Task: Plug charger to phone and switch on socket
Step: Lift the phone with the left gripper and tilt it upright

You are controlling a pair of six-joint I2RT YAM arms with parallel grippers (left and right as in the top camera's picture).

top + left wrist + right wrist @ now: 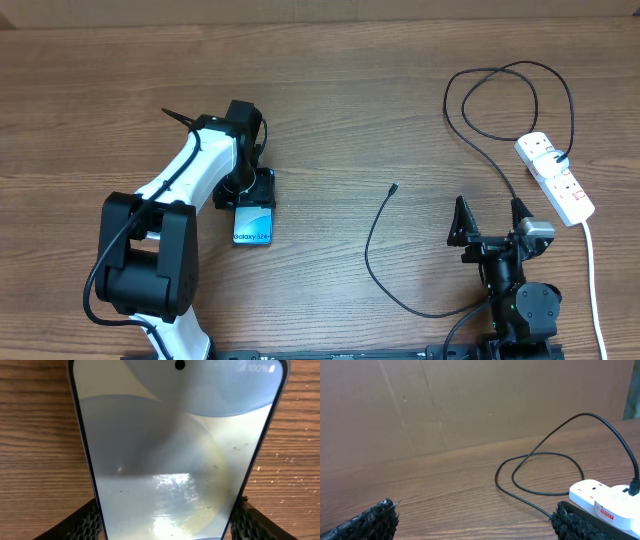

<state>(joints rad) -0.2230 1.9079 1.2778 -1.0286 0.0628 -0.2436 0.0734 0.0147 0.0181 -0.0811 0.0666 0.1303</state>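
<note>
One phone (252, 228) is being clasped at its edges by my left gripper (254, 202) left of centre; my right gripper (492, 222) is hovering spread wide at lower right.

Even bright light, with white glare on the phone (172, 440).

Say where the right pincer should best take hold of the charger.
Probably just behind the plug tip of the charger, from above: it lies flat on the table with that end free, left of the open right pincer.
</note>
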